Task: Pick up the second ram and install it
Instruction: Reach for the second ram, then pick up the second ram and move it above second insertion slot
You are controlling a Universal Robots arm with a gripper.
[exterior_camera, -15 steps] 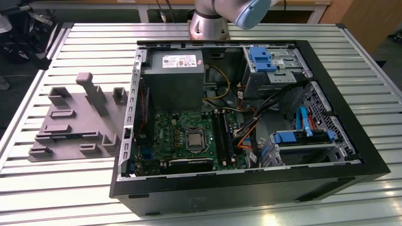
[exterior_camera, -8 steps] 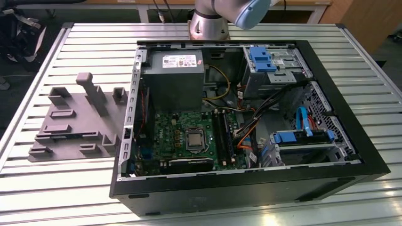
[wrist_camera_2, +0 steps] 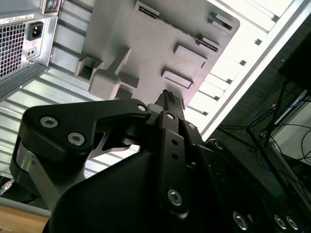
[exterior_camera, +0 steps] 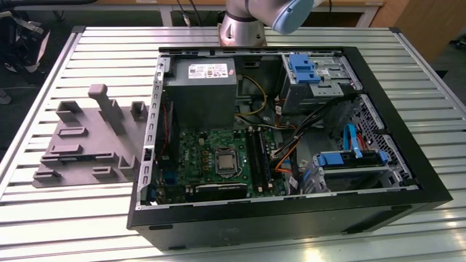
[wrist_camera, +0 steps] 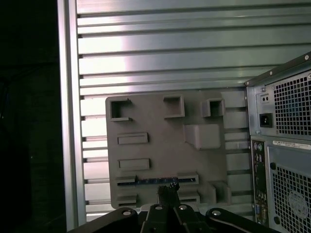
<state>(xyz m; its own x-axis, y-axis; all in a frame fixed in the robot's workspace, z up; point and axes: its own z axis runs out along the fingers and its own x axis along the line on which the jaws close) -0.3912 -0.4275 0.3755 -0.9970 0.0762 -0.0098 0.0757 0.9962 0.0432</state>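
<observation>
Your gripper [wrist_camera: 167,190] [wrist_camera_2: 170,99] has its fingers drawn together with nothing clamped between them. In both wrist views it hangs above the grey fixture [wrist_camera: 160,145] [wrist_camera_2: 146,48], apart from it, with the black linkages spread out behind the tips.

The ram [wrist_camera: 150,180] sits in the fixture. In the first wrist view you see it as a thin dark bluish strip, standing on edge in a long slot between two small raised brackets along one edge of the fixture. The tips line up just over that strip in that view. The fixture's other pockets and blocks look bare.

The fixture lies flat on the ribbed metal counter [wrist_camera: 160,58] [exterior_camera: 87,49]. In the exterior view it [exterior_camera: 87,142] is at that view's left, just beside the open case [exterior_camera: 407,180]. In the first wrist view you can see the case's rear panel [wrist_camera: 282,145], with its vent grille and power socket, next to the fixture.

Inside the case, the exterior view shows you the green motherboard [exterior_camera: 211,147] with its long black slots, the grey power supply [exterior_camera: 200,90] behind it, and blue drive brackets [exterior_camera: 302,68] towards that view's right. Whether any slot is filled you cannot tell. The arm [exterior_camera: 244,24] rises from the counter at the far side of the case.
</observation>
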